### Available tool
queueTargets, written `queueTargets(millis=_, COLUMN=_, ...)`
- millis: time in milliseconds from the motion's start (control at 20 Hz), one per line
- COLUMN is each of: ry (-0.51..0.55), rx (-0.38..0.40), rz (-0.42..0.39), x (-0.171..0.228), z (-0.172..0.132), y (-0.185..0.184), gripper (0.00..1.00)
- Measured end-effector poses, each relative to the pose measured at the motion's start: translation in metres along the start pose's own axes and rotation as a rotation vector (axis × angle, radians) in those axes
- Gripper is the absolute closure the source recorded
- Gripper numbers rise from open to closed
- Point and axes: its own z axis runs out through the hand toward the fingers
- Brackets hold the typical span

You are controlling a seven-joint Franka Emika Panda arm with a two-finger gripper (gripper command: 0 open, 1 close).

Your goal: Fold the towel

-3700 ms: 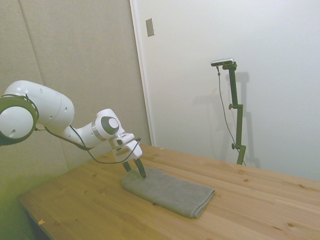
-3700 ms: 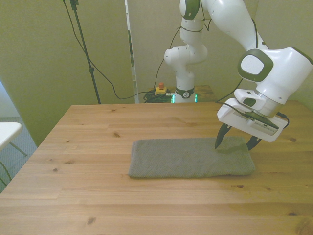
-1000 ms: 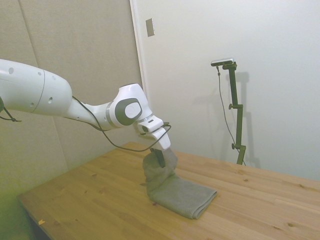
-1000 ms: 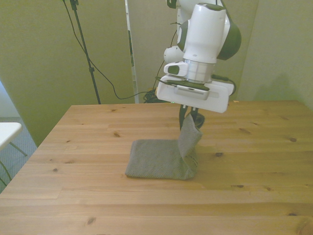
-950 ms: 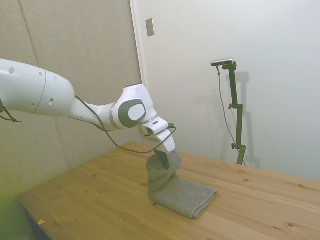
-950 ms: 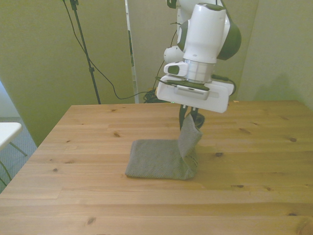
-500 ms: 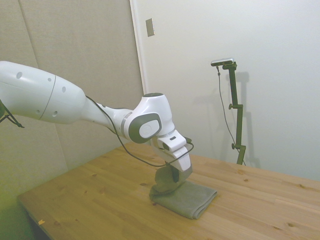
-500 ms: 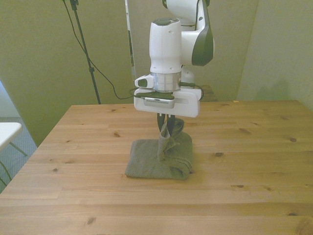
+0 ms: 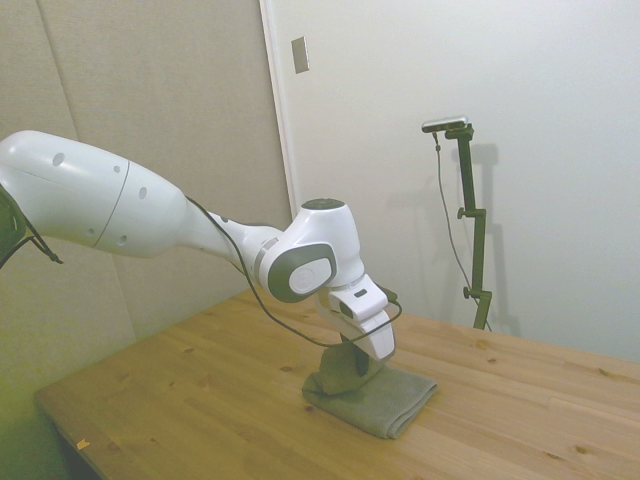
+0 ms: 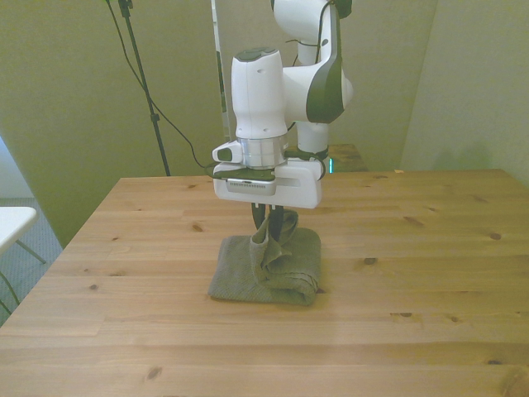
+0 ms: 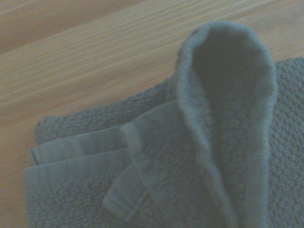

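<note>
Pale walls and a wooden table [image 10: 430, 273] frame the scene, and low in the middle of the front view the gripper [image 10: 274, 225] hangs below its white wrist block, its dark fingers clenched on a raised end of the towel [image 10: 248, 277]. From that pinch the grey-brown cloth droops in a narrow loop onto the rest of the towel, which lies flat at the centre of the table. The step in hand appears to be the fold itself: one end is lifted and carried over the flat half, not yet laid down. The next move likely calls for lowering the held end onto the cloth below it, then letting go. From the side, the towel [image 9: 392, 397] shows its flat part stretching toward the frame's right, but the fingers are hidden there. Up close, the wrist camera shows the towel [image 11: 223, 142] curled into a hooded loop over stacked, hemmed layers.
</note>
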Motion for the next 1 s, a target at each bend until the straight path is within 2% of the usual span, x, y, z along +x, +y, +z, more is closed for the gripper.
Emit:
queueTargets(millis=250, ry=0.007, rx=0.018, rz=0.0, x=0.0, z=-0.013, y=-0.001, gripper=0.0)
queueTargets(millis=400, ry=0.018, rx=0.034, rz=-0.004, x=0.0, z=-0.037, y=0.0, gripper=0.0)
queueTargets(millis=600, ry=0.033, rx=0.012, rz=-0.033, x=-0.013, z=-0.077, y=0.002, gripper=0.0)
queueTargets(millis=750, ry=0.052, rx=-0.012, rz=-0.04, x=-0.037, z=-0.093, y=-0.005, gripper=0.0)
queueTargets(millis=1000, ry=0.04, rx=-0.035, rz=-0.089, x=-0.111, z=-0.091, y=-0.027, gripper=0.0)
